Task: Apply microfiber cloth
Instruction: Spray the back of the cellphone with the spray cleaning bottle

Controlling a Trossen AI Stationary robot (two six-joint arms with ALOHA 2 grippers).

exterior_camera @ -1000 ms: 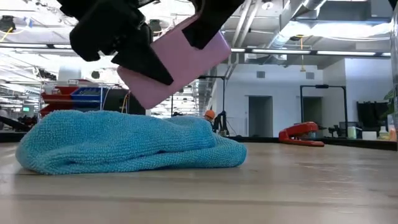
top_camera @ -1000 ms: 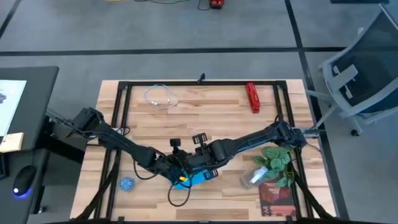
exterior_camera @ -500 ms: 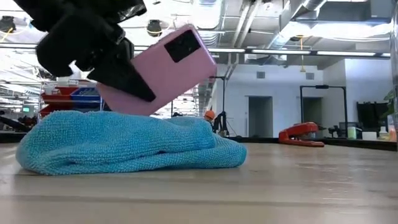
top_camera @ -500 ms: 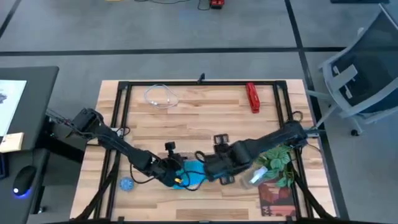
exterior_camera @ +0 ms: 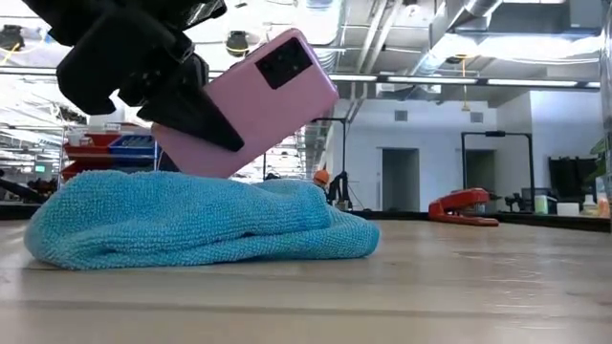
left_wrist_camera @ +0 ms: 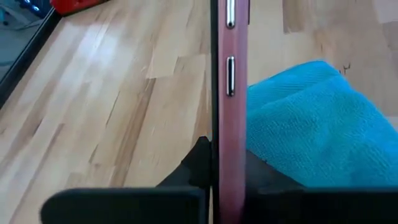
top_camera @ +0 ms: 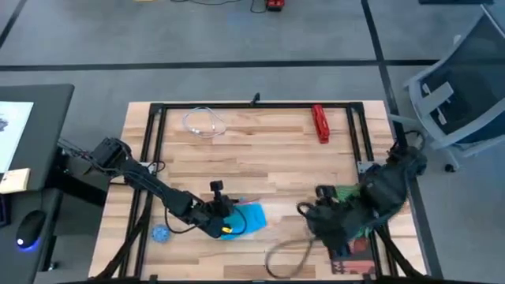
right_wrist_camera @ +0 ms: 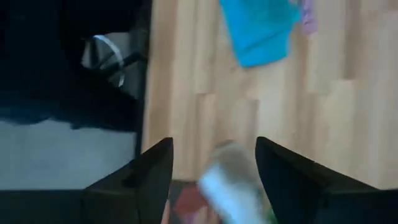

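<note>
Low view has the left gripper clamped on a pink phone, tilted, above the microfiber cloth near the table's front edge. Right gripper sits spread, well apart.

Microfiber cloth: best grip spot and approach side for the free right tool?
Probably the bunched end of the microfiber cloth, away from the left tool, coming from above on the right tool's side. That end is a raised, uncovered fold; the pink phone, held tilted by the left tool, sits over the other part. The right tool is open.
</note>
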